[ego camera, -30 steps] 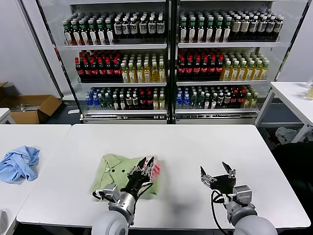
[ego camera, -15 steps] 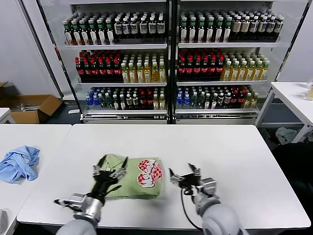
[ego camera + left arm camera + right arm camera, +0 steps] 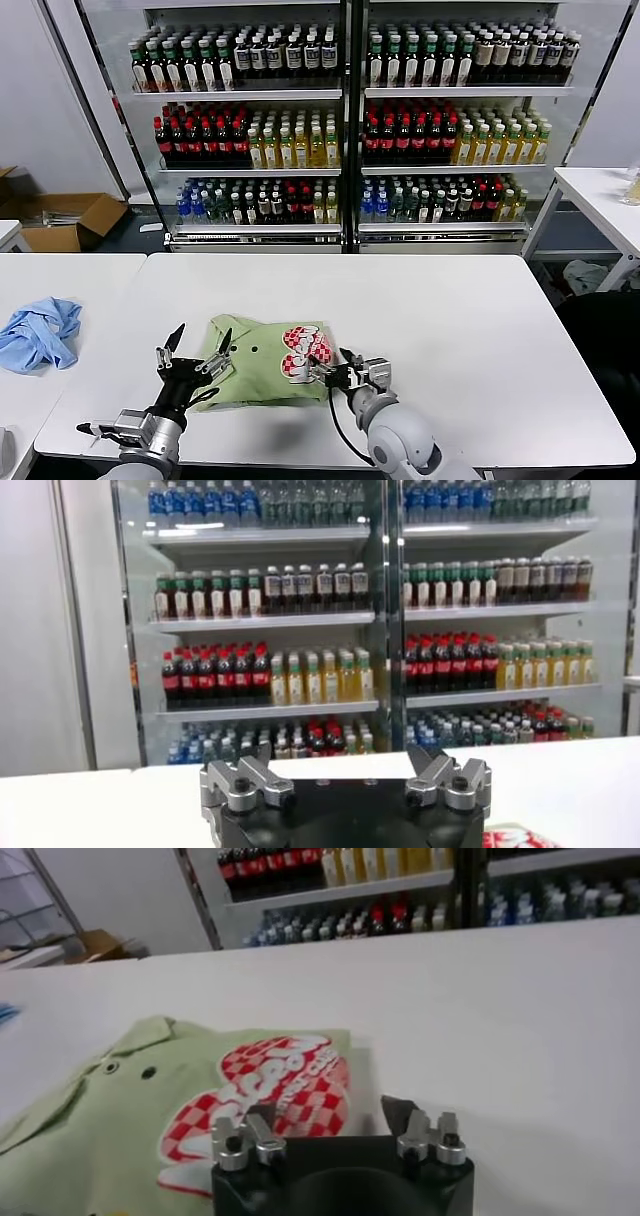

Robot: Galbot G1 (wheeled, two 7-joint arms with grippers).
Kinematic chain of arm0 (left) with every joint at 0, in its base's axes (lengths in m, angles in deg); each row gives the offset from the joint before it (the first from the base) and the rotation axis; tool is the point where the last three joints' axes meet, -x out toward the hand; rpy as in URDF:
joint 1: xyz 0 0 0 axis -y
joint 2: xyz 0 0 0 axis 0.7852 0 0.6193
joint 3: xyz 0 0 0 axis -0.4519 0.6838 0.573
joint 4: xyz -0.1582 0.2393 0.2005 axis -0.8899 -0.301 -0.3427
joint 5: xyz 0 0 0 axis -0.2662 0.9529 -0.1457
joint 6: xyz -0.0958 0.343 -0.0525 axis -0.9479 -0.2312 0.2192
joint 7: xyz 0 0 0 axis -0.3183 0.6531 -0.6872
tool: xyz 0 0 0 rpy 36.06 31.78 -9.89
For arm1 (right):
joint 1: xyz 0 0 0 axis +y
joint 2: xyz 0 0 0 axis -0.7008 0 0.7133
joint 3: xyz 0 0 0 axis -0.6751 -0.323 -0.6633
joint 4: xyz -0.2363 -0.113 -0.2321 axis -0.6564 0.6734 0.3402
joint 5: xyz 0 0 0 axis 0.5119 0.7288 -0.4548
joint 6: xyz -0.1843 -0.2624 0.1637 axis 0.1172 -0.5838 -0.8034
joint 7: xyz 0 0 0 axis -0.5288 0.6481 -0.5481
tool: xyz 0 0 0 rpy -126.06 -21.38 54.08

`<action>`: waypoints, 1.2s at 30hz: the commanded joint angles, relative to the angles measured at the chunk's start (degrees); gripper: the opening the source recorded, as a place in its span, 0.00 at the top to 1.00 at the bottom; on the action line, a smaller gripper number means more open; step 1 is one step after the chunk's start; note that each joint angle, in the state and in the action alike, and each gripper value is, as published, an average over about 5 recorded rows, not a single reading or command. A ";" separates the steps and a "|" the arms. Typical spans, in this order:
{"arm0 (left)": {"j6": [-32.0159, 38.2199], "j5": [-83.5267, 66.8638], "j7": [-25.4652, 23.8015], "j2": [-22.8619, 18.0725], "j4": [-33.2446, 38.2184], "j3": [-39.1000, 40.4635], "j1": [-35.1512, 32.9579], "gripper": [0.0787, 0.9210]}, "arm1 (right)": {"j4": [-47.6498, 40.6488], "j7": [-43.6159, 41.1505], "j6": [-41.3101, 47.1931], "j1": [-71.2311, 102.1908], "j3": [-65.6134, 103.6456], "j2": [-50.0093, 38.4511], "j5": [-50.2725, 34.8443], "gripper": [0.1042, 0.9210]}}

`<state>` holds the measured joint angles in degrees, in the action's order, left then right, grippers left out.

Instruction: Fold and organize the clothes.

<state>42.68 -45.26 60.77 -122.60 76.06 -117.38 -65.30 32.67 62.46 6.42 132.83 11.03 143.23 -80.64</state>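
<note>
The left gripper [image 3: 195,345], jaws spread wide and empty, hovers at the lower left of the head view beside the folded polo shirt [image 3: 262,367], while the right gripper [image 3: 338,372], part open and holding nothing, sits at the shirt's right edge on the white table [image 3: 450,320].

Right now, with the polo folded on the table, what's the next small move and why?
Probably ease the right hand in to pinch the folded green polo shirt at its right edge by the checkered graphic; it sits there open and holds nothing. The left hand is open at the collar side.
</note>
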 commanded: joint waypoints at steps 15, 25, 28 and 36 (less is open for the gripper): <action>6.67 5.51 -1.41 0.24 -2.70 -1.75 -0.41 0.12 | 2.25 -2.48 -1.08 -0.93 1.11 -0.09 2.56 0.84; 11.13 13.02 -0.63 1.04 -3.25 -0.19 0.44 0.12 | 11.62 -18.65 0.03 7.52 19.21 -18.96 5.77 1.00; 11.51 14.00 -0.73 1.22 -3.28 0.30 1.46 0.12 | 8.57 -21.73 -0.05 6.99 23.06 -21.06 6.47 1.00; 12.98 13.99 -0.65 0.40 -4.98 0.51 2.75 0.12 | 4.52 -21.90 -1.73 7.11 20.45 -16.66 11.29 0.99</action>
<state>53.26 -33.89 60.03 -121.78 72.28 -117.10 -63.49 38.87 46.67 6.06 137.44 26.36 129.84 -75.28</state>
